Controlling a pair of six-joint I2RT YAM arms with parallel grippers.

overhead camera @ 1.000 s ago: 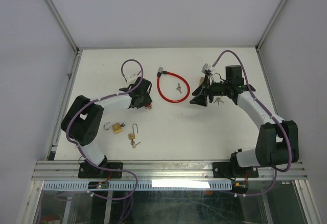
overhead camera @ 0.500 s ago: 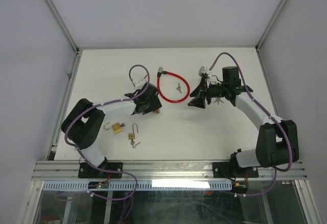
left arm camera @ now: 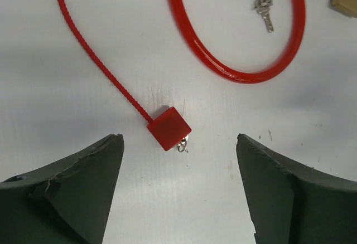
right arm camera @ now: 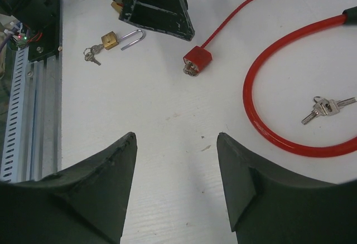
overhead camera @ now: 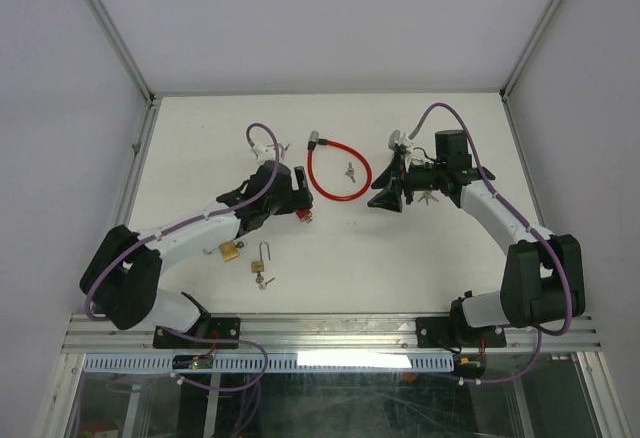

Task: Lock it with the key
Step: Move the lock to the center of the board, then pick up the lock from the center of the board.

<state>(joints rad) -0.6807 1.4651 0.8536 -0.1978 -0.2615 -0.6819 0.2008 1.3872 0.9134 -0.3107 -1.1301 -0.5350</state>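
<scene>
The left jaws are standing spread wide and holding nothing, their dark fingers (left arm camera: 72,194) sitting on either side of the red padlock (left arm camera: 169,128) without touching it. The red padlock is lying on the white table (left arm camera: 312,105) directly in the gap between them, with a small silver key ring (left arm camera: 183,145) showing at its lower edge. A thin red cable (left arm camera: 95,60) is running from the padlock away up and to the left. Beyond it, a thick red cable lock (left arm camera: 234,71) is curving in a loop, and a bunch of keys (left arm camera: 263,7) is lying inside that loop.

The right jaws are also standing spread with nothing between them, hovering over bare table just short of the thick red cable lock. In the right wrist view the red padlock is lying ahead of them, apart from the loop.

In the overhead view the two arms are reaching in toward the middle of the table from either side. Nearer the left arm's base, a brass padlock (overhead camera: 230,250) is lying closed, and just beside it a second brass padlock (overhead camera: 262,263) is lying with its shackle swung open and small keys (right arm camera: 91,54) next to it.
</scene>
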